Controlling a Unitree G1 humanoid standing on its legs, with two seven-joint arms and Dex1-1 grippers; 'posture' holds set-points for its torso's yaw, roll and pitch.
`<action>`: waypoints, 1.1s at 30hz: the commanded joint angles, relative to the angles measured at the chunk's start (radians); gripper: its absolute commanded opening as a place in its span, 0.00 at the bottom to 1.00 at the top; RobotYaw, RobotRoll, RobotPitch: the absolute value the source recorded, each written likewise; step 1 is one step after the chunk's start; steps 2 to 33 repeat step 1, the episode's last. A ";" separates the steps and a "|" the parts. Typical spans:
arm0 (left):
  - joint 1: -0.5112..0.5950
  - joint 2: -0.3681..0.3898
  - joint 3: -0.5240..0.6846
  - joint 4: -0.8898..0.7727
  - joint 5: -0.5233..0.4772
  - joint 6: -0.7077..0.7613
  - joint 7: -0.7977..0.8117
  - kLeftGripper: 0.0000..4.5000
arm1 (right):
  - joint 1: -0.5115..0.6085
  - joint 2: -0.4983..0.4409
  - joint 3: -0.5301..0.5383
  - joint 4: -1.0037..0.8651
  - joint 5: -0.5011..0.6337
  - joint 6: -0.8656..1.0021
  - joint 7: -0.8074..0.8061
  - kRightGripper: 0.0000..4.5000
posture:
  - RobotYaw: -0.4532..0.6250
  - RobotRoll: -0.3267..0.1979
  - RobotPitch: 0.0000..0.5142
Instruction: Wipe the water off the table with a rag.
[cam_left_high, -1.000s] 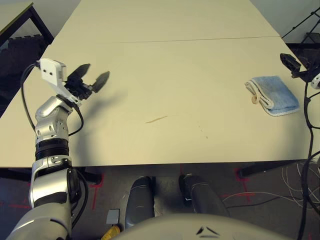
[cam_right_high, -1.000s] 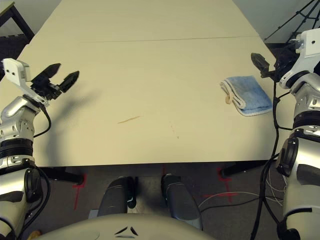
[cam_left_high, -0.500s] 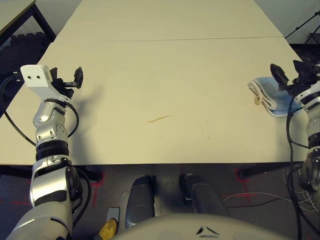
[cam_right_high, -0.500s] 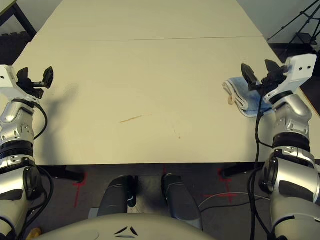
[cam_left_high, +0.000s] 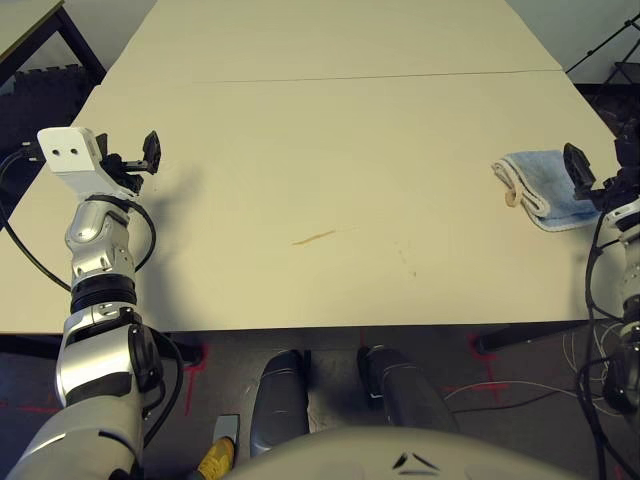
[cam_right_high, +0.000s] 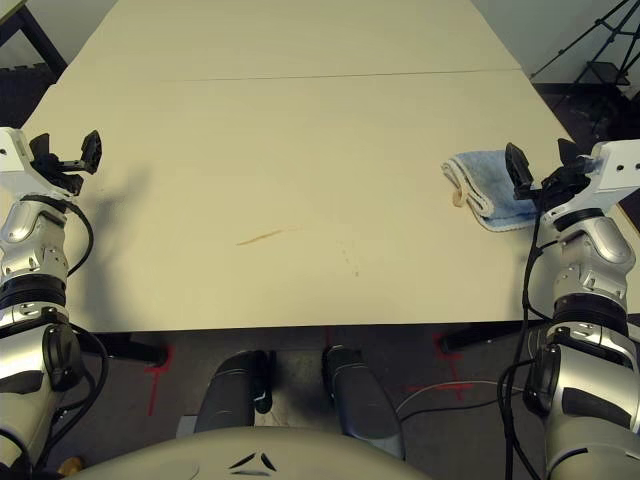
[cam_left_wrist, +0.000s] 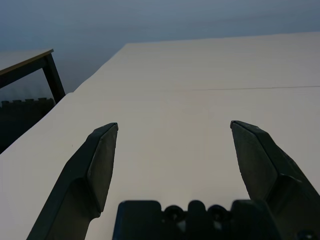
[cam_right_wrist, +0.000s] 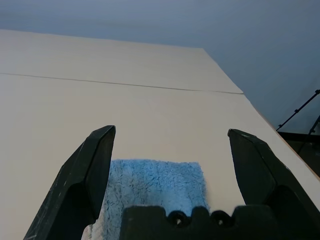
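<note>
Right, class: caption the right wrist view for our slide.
Open right claw poised just above the blue rag on the beige table.

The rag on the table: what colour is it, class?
The rag is light blue with a whitish hem, best seen in the right eye view.

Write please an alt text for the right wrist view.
The open right gripper points at the folded light-blue rag, which lies between its two black fingers on the pale table. A thin seam crosses the tabletop beyond it.

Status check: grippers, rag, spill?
Both grippers open: left empty, right at rag. Rag flat on table, not gripped. Brown smear unwiped, path clear.
</note>
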 joint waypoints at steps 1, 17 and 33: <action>-0.010 0.002 -0.015 0.028 0.017 -0.012 -0.001 1.00 | 0.011 0.005 -0.028 -0.028 0.027 0.018 -0.014 0.99 | 0.28 0.62 0.31; -0.010 0.002 -0.015 0.028 0.017 -0.012 -0.001 1.00 | 0.011 0.005 -0.028 -0.028 0.027 0.018 -0.014 0.99 | 0.28 0.62 0.31; -0.010 0.002 -0.015 0.028 0.017 -0.012 -0.001 1.00 | 0.011 0.005 -0.028 -0.028 0.027 0.018 -0.014 0.99 | 0.28 0.62 0.31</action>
